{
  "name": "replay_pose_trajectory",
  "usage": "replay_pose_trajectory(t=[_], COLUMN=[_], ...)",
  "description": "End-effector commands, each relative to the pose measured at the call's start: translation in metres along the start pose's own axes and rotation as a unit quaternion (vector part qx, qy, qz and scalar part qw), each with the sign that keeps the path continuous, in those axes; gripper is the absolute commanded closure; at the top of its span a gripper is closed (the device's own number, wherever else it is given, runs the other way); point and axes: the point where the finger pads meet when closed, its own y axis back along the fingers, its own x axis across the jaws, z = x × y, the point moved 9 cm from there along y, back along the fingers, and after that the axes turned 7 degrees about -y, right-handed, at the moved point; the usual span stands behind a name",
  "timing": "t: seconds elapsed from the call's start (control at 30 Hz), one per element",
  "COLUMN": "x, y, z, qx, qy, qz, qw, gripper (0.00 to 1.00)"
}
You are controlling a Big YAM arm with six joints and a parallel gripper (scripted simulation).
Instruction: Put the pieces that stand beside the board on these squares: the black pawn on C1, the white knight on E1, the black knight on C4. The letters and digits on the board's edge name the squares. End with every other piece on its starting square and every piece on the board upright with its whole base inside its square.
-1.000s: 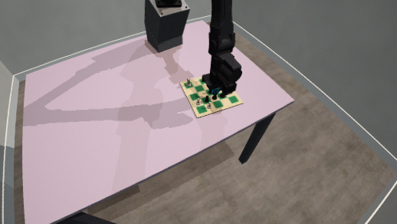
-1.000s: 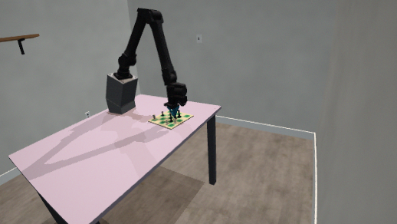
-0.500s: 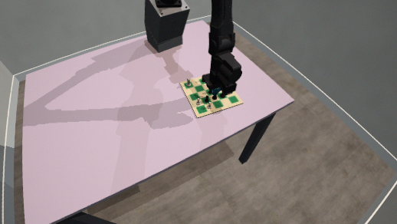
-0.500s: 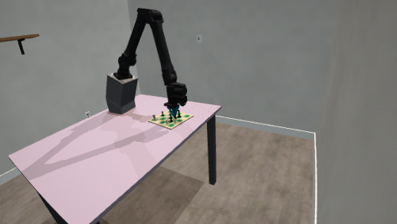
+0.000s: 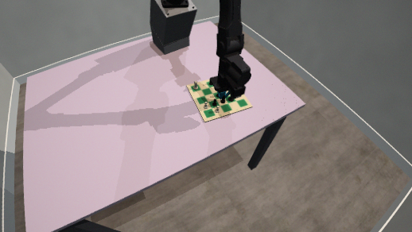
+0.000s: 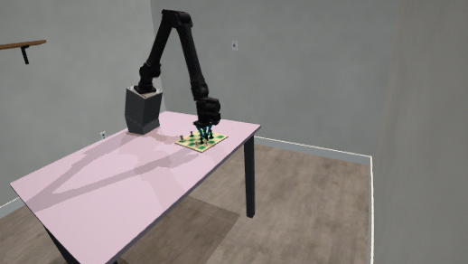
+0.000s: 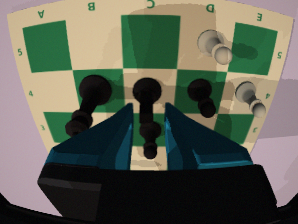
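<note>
Table: the flat pink table (image 5: 99, 159) (image 6: 104, 199) is nearest me.
Board: the green and cream chess board (image 5: 239, 106) (image 6: 219, 136) (image 7: 150, 42) lies on it.
Clock: in the wrist view, I put the middle on C4, with 12 toward the letters.
Fingers: the black gripper (image 5: 227, 94) (image 6: 206, 135) (image 7: 149, 110) has blue fingers, a little way apart, around a piece but not squeezing it.
C4: a tall black piece (image 5: 223, 100) (image 7: 147, 91) stands up between them. I can't tell if it is the black knight.
Next to it: a big black piece (image 7: 95, 90) is at 9 o'clock, on B4. A small black piece (image 7: 201, 90) is at 3, on D4.
White ones: a small white piece (image 7: 210, 42) is at 2, on D5. Another white piece (image 7: 246, 92) is at 3, on E4.
Far squares: from the board's middle in the exterior view, a pale piece (image 5: 196, 86) (image 6: 182, 138) is at 9, on E1, and a dark piece (image 6: 191, 134) at 10, seemingly on C1. Both are too tiny to name.
Block: farther off at 10, a gray block (image 5: 171, 32) (image 6: 142, 110) holds up the black arm (image 5: 230, 36) (image 6: 190, 54).
</note>
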Motion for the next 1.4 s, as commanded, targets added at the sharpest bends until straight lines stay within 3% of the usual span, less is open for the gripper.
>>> replay_pose_trajectory(t=[0.0, 0.07, 0.1, 0.57, 0.63, 1.03, 1.37], x=[0.004, 0.004, 0.004, 0.004, 0.005, -0.001, -0.002], y=[-0.007, -0.007, -0.007, -0.006, 0.012, 0.068, 0.095], z=[-0.006, -0.006, -0.006, -0.006, 0.001, 0.002, 0.002], qx=[0.001, 0.001, 0.001, 0.001, -0.006, -0.007, -0.007], qy=[0.01, 0.01, 0.01, 0.01, 0.01, 0.004, 0.002], qz=[0.001, 0.001, 0.001, 0.0, 0.002, 0.0, 0.0], qw=[1.0, 1.0, 1.0, 1.0, 1.0, 1.0, 1.0], gripper=[0.71, 0.71, 0.63, 0.63, 0.63, 0.63, 0.63])
